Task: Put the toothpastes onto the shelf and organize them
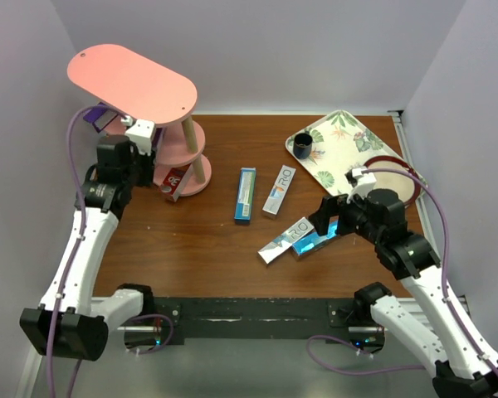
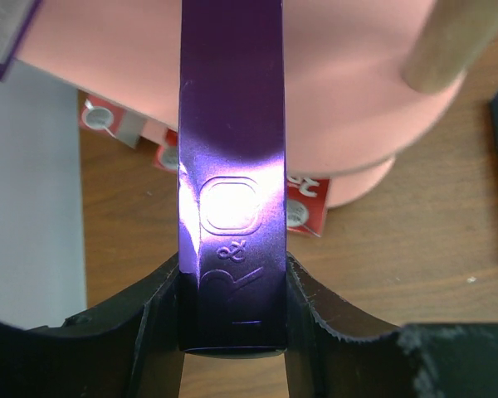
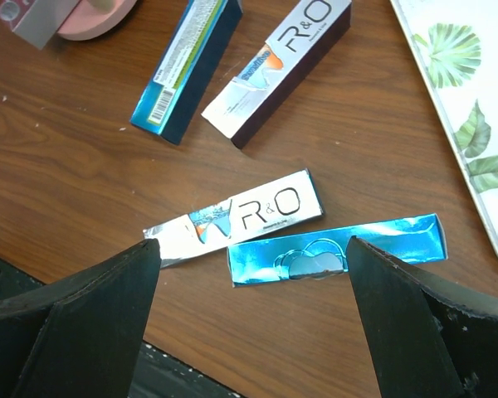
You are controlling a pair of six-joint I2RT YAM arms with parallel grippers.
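The pink shelf [image 1: 133, 83] stands at the far left. My left gripper [image 2: 232, 307] is shut on a glossy purple toothpaste carton [image 2: 231, 124] and holds it in over the shelf's lower pink board [image 2: 332, 108]; in the top view this gripper [image 1: 139, 137] sits under the top board. Red cartons [image 1: 176, 178] lie on the bottom tier. A second purple carton [image 1: 95, 118] shows at the shelf's left. My right gripper [image 3: 253, 249] is open above a glossy blue carton [image 3: 336, 249] and a silver-white carton [image 3: 241, 217] beside it. A teal carton [image 1: 246, 194] and another silver-white carton [image 1: 278, 190] lie mid-table.
A leaf-patterned tray [image 1: 340, 157] with a dark cup [image 1: 304, 147] sits at the back right, with a dark red ring [image 1: 402, 178] beside it. A wooden shelf post [image 2: 448, 41] stands right of the held carton. Walls close in on the left, back and right.
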